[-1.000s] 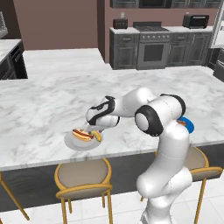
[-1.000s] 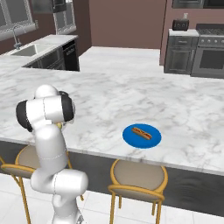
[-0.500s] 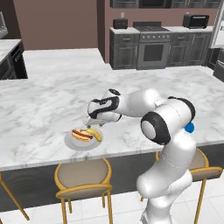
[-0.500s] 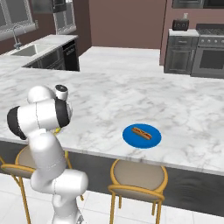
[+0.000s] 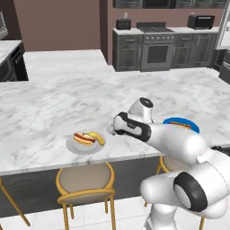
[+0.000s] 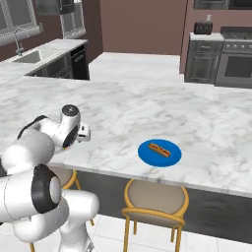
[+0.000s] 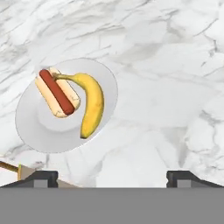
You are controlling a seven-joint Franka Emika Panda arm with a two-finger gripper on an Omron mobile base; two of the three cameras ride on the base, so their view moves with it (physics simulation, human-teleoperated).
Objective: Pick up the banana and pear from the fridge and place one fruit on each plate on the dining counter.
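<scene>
Left base view: the banana (image 5: 97, 138) lies on the pale plate (image 5: 74, 146) beside a hot dog (image 5: 84, 138), on the table (image 5: 54, 103).
Right base view: a blue plate (image 6: 147, 156) carries another hot dog (image 6: 159, 148).
Hand view: the banana's long axis runs top to bottom, stem toward the hot dog; the gripper (image 7: 112, 177) is wide open, holding nothing. No writing can be read.

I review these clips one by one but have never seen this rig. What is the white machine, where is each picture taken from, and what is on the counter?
It is a rendered kitchen. The white machine is a robot arm on a driving base. Two cameras ride behind it, left and right; the third sits on its hand, looking down along the gripper, whose jaws stand open and hold nothing. On the marble counter a pale plate carries a banana beside a hot dog. Farther right, a blue plate holds another hot dog. Stools stand below.
</scene>
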